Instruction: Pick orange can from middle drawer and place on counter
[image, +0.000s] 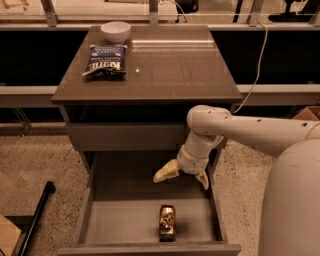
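Item, can (167, 222): a small cylinder, mottled orange-brown and gold, is lying on its side on the smooth grey floor of the drawer (125, 220), close behind the drawer's front wall and roughly below the middle of the counter's front edge. Lying down, it is presenting its rounded flank upward, which probably suits a grasp from above across its width. Item, drawer: a deep, plain grey-brown box, is standing pulled fully out beneath the counter's front edge, leaving the can exposed. Item, gripper (182, 178): two pale, tapered fingers on a smooth white arm (235, 131) are hanging inside the drawer opening, below the counter's front-right corner, above and behind the can and apart from it; the jaws are spreading wide and holding nothing, apparently readied to straddle the can. Item, counter (170, 70): a glossy, reflective grey-brown slab, is offering bare surface along its right edge for the placement. Item, bag (106, 60): crinkled blue foil, is lying near the left edge. Item, bowl (115, 31): round and white, is sitting by the back-left corner.
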